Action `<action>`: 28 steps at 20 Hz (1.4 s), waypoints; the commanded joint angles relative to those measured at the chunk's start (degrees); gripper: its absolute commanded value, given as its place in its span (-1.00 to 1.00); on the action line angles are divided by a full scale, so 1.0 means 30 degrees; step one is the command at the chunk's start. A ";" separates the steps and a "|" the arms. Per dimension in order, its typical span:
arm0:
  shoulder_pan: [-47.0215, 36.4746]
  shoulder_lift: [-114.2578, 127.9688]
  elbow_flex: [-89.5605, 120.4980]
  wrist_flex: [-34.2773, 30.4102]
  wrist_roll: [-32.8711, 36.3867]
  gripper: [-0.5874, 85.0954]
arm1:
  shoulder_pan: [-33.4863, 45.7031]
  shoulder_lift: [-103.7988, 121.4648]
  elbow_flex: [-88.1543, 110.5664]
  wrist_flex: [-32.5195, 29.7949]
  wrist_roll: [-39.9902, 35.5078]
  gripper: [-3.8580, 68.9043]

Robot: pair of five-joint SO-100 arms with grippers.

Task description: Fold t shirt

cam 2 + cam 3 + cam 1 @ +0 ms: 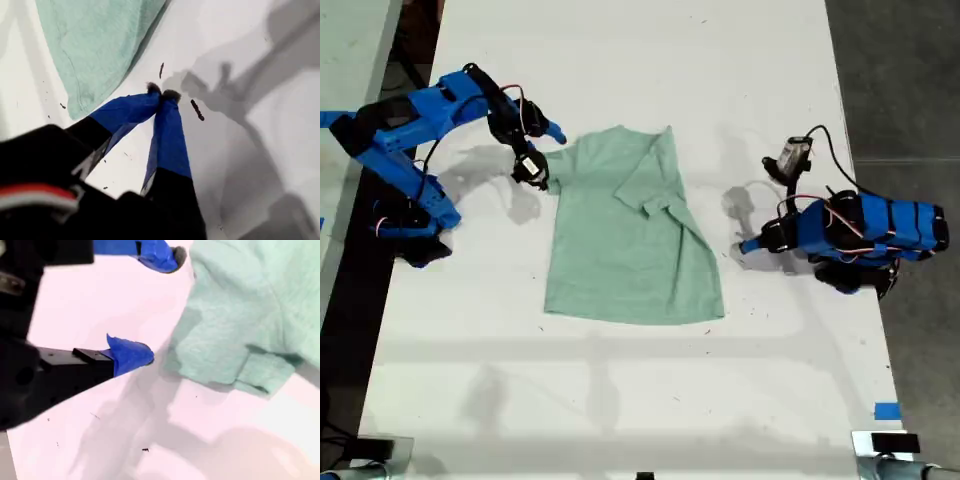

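The pale mint-green t shirt (630, 240) lies on the white table (620, 400), with one side folded over itself into a narrower shape. At the exterior view's left, my second gripper (545, 152) is open right beside the shirt's upper corner. In the second wrist view the second gripper (160, 307) has its blue fingertips spread, and a bunched fold of the t shirt (250, 305) lies just past them. At the exterior view's right, my first gripper (748, 245) is shut and empty, a short gap from the shirt. In the first wrist view the first gripper (162, 92) has its tips together over bare table near the t shirt (95, 45).
Blue tape (886, 410) marks the table near the exterior view's lower right. Dark floor runs along the table's right edge in the exterior view. Small dark specks (196, 110) dot the table by the first gripper.
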 commanded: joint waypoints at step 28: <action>0.8584 -1.1484 -2.0684 0.7529 -0.3867 -0.68 | -0.0029 0.0117 0.1113 0.0059 -0.0381 -0.87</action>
